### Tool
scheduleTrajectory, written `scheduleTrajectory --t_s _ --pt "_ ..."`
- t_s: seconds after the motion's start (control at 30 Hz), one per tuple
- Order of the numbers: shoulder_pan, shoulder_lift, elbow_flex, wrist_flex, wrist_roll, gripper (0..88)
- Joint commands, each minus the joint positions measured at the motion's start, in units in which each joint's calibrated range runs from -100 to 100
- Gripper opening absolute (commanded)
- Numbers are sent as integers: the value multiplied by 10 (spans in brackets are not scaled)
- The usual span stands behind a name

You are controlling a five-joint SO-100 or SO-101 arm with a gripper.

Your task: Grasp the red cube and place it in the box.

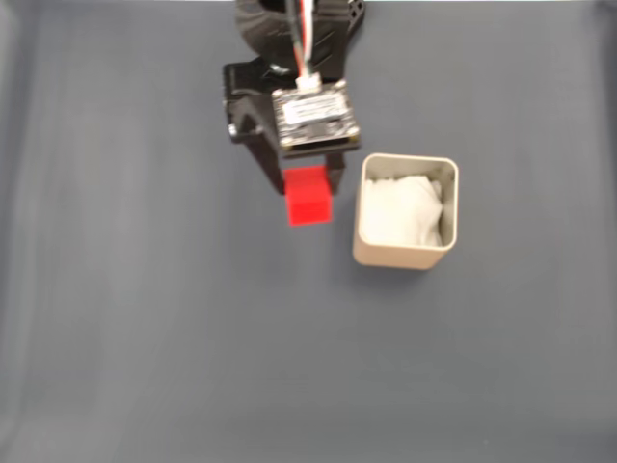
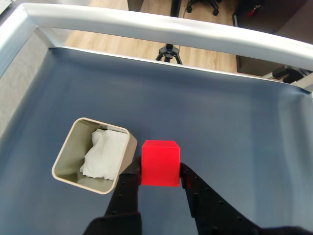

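The hand (image 2: 160, 177) grips the red cube (image 2: 160, 163), with the box (image 2: 73, 147) just beside at nine o'clock in the wrist view; next, probably carry it over the box and release.

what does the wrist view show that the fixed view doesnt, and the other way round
Wrist view alone: both black fingers pressed against the sides of the red cube, a pale raised rim edging the blue-grey surface, and a tripod on wooden floor beyond.

Fixed view alone: the arm's circuit board from above, with the wires running into it.

Both: the gripper holding the cube, and the beige box with white padding close beside it, cube still outside.
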Motion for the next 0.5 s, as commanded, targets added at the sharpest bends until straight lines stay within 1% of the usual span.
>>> scheduleTrajectory --t_s 0.0,0.23,0.47 --pt "-21 -19 -22 2 4 2" --pt "-66 -24 -25 6 16 2" --pt "-109 -32 -19 13 18 2"
